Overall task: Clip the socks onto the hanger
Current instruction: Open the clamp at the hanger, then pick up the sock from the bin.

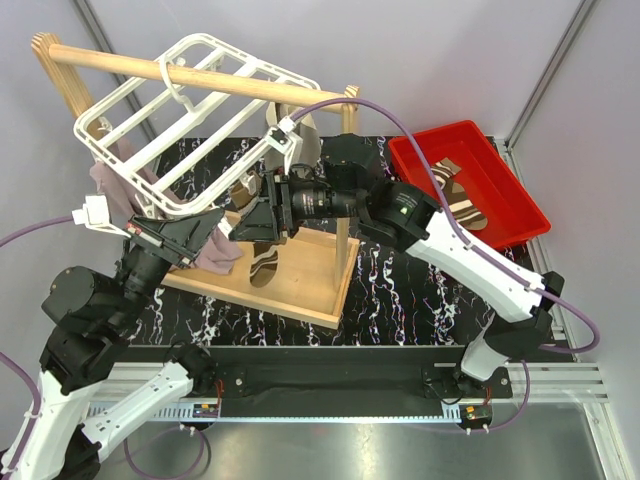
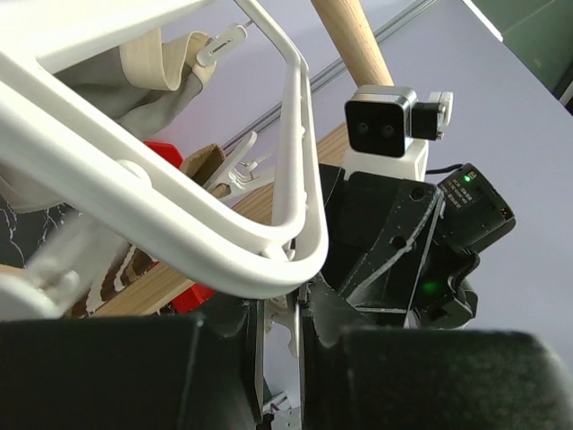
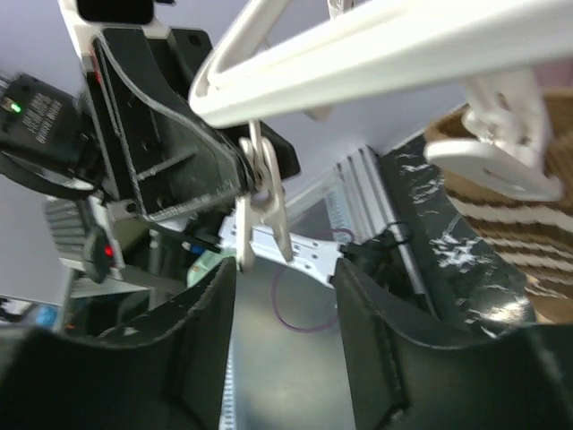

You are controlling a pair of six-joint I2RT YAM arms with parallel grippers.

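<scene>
Hanger (image 2: 161, 210) corner carries a dangling white clip (image 3: 261, 210). The left gripper (image 2: 279, 331) pinches it, jaws nearly closed. The right gripper (image 3: 285, 278), beneath that corner, gapes empty.

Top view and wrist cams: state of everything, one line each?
hanger, hung on the wooden rail, tilted
left gripper, shut on the clip
clip, dangling from the hanger, pinched
right gripper, open, empty
first sock, loose in the red bin
second sock, over the wooden base; clipped or not, unclear
mauve cloths, hanging from the hanger
</scene>
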